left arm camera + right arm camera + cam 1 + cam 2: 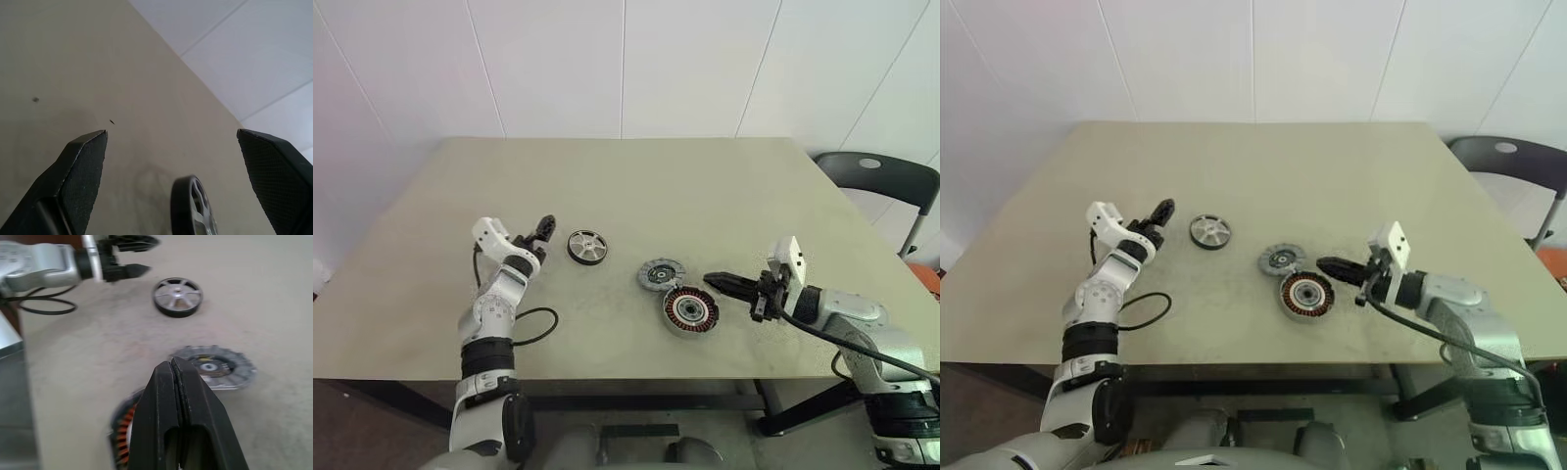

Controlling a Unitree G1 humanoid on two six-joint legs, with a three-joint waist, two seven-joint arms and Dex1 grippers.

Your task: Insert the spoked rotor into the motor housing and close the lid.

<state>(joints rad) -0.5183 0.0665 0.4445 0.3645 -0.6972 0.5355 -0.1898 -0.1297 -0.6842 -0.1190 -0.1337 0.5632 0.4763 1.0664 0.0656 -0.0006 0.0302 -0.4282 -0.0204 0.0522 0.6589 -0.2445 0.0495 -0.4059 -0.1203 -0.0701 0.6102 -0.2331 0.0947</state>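
The motor housing (690, 310) lies flat nearest the table's (724, 186) front edge. Just right of it the right gripper (717, 282) hangs with jaws pressed together, holding nothing. The lid (661, 274) rests just beyond the housing. Further left lies the spoked rotor (587, 246), with the left gripper (544, 228) beside it, jaws spread wide and empty.

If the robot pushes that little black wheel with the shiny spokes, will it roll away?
Probably not: the spoked rotor lies flat on the table, so a push would likely slide it. Tipped onto its round rim, it might roll. It looks stiff, and the open left gripper should lift it without bending it.
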